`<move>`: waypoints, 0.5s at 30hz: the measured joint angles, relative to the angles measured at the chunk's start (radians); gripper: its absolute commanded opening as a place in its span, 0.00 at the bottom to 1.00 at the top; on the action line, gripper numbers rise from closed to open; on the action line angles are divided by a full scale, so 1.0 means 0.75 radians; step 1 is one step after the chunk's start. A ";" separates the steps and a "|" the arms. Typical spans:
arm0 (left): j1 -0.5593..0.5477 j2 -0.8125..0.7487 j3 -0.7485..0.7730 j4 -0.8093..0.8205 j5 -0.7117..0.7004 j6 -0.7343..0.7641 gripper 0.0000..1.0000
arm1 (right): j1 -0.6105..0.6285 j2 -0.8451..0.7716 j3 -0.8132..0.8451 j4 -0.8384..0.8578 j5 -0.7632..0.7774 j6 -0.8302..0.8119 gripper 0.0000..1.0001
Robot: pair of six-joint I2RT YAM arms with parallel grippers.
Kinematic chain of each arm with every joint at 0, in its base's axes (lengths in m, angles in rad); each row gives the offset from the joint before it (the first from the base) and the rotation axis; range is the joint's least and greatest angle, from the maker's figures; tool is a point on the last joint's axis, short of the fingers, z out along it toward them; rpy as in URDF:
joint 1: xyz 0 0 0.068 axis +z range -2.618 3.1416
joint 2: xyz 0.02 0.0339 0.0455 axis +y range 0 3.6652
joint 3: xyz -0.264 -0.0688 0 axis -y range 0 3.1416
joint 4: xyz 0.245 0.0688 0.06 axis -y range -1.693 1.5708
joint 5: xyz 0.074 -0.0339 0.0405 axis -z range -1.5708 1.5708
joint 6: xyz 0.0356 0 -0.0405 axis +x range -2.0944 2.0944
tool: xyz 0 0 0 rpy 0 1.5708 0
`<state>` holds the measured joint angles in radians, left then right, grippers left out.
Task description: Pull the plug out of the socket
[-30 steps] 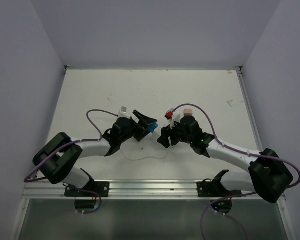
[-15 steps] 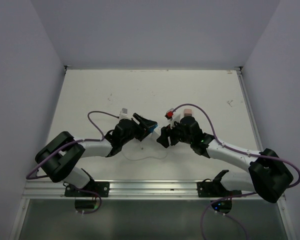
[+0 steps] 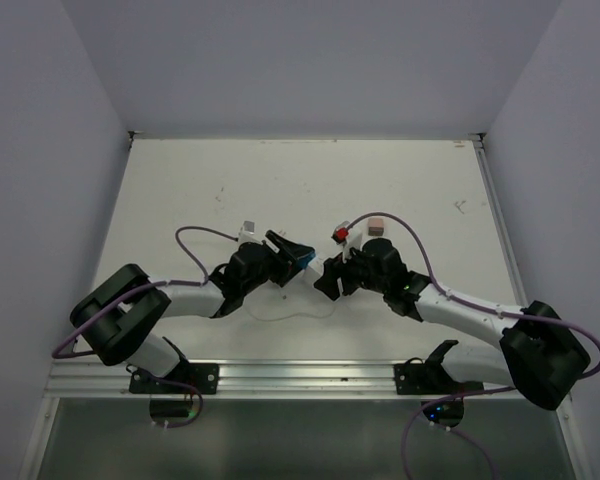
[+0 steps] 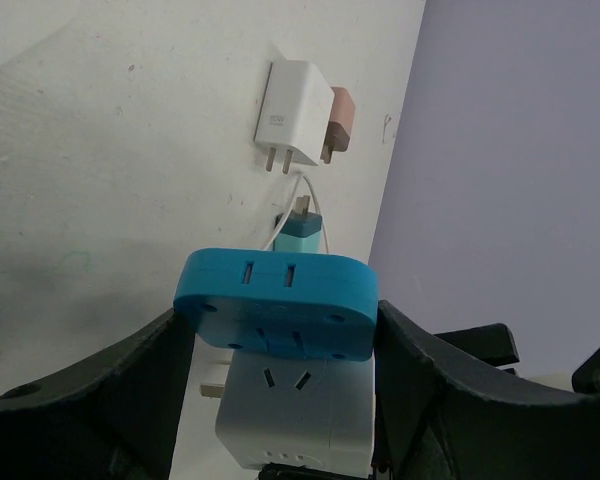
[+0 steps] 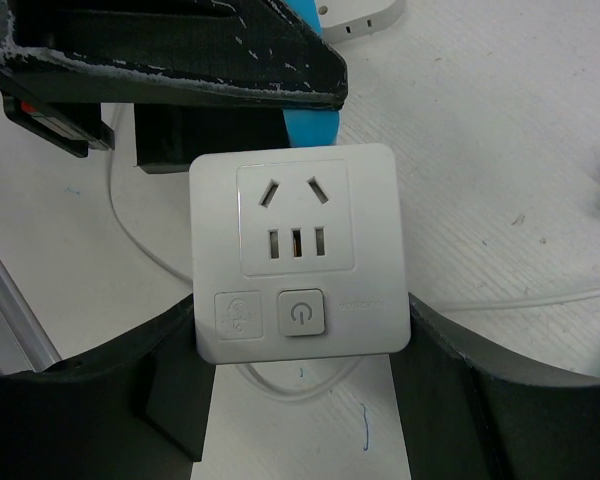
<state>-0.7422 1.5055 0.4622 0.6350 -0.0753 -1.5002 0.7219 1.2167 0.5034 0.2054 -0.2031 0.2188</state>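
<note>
My left gripper (image 4: 276, 322) is shut on a blue plug adapter (image 4: 275, 300), one finger on each end. The adapter sits tight against a white socket cube (image 4: 298, 410). My right gripper (image 5: 300, 335) is shut on that white socket (image 5: 298, 262), whose face with a power button points at the camera. The blue adapter (image 5: 310, 128) shows as a sliver behind the socket. In the top view the left gripper (image 3: 288, 250) and right gripper (image 3: 332, 276) meet at mid-table with the blue adapter (image 3: 305, 259) between them, lifted off the table.
A white charger (image 4: 295, 120) with a pink adapter (image 4: 340, 118) lies on the table beyond, and a teal USB plug (image 4: 302, 232) on a white cable. A thin white cable (image 3: 295, 313) loops under the grippers.
The left wrist has edged slightly down; the right gripper has dipped a little. The left gripper has closed on the adapter, the right grip is unchanged and the adapter still sits against the socket.
</note>
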 measured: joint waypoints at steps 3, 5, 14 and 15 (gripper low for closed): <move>0.002 -0.008 0.001 0.006 0.006 0.006 0.16 | 0.000 -0.027 -0.012 0.001 0.003 -0.005 0.00; 0.005 -0.019 0.001 0.005 0.011 0.025 0.15 | 0.000 -0.047 -0.020 0.002 0.003 -0.009 0.00; 0.182 -0.038 0.002 -0.054 -0.168 0.111 0.13 | -0.001 -0.104 -0.038 -0.136 0.014 -0.036 0.00; 0.194 -0.038 0.002 -0.057 -0.174 0.118 0.15 | -0.001 -0.106 -0.038 -0.148 0.014 -0.039 0.00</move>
<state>-0.5964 1.4773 0.4637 0.5922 -0.2058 -1.4117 0.7212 1.1374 0.4747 0.0948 -0.1928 0.1898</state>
